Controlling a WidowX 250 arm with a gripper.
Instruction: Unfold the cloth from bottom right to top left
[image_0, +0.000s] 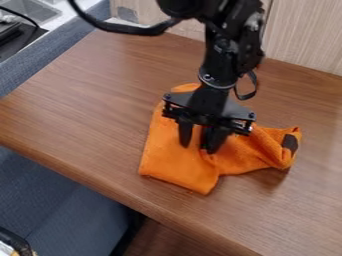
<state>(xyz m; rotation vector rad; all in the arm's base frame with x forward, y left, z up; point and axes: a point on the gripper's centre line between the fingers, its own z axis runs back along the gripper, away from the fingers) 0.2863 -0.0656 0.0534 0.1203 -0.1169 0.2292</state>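
Observation:
The black gripper (198, 145) points down over the middle of the orange cloth (174, 162), its fingers apart with orange fabric showing between them. I cannot tell whether the fingertips touch the cloth. The cloth lies partly folded on the table: a flat, smoother part is at the left and front, and a bunched part stretches right to an end with a dark brown patch (290, 143). The arm and gripper cover much of the cloth's upper middle.
The brown wooden table (87, 100) extends around the cloth, with its front edge running diagonally from left to lower right. A light wood panel (304, 35) stands behind it. Blue-grey upholstery (60, 210) lies below the table's edge, and a metal sink (33, 10) is at the upper left.

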